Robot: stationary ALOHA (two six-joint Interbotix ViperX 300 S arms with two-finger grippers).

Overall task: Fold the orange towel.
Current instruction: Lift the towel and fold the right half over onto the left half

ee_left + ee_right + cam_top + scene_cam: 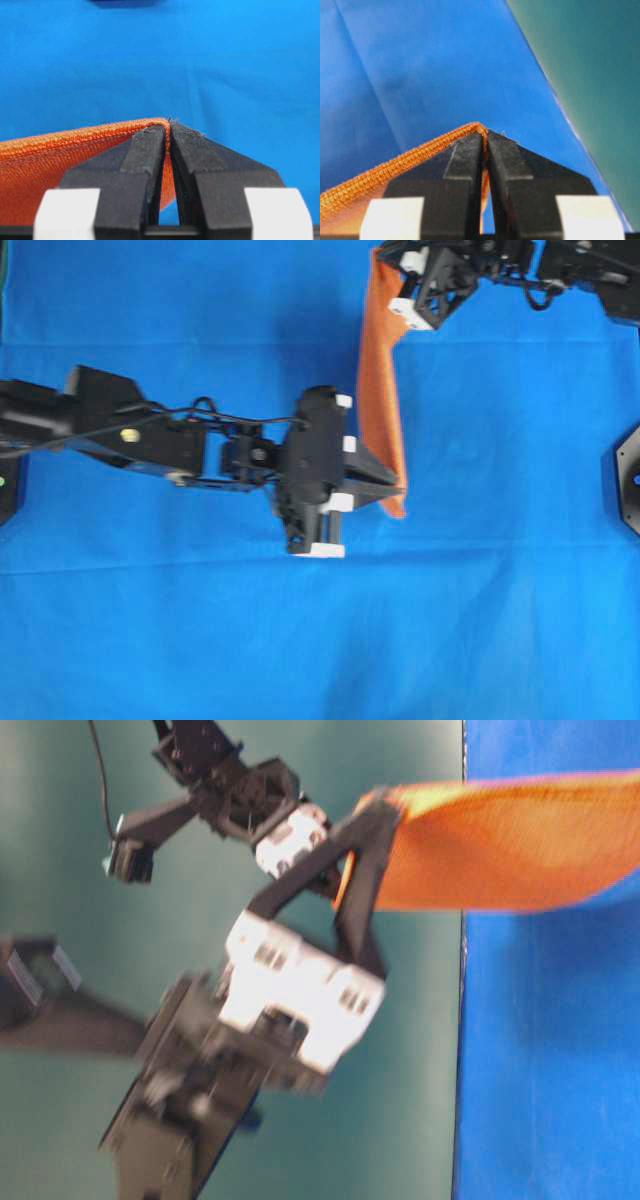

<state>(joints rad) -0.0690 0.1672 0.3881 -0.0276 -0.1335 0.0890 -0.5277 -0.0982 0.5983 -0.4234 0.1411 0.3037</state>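
Note:
The orange towel hangs off the table, stretched as a narrow upright band between both grippers. My left gripper is shut on its near corner. In the left wrist view the hem of the towel is pinched between the tips of the left gripper. My right gripper is shut on the far corner at the top of the overhead view. The right wrist view shows the towel's edge clamped in the right gripper. From table level the towel spreads out to the right of the blurred grippers.
A large blue sheet covers the table under the towel, with faint creases. A black arm base sits at the right edge. The left arm lies across the left half. Teal ground lies beyond the sheet's edge.

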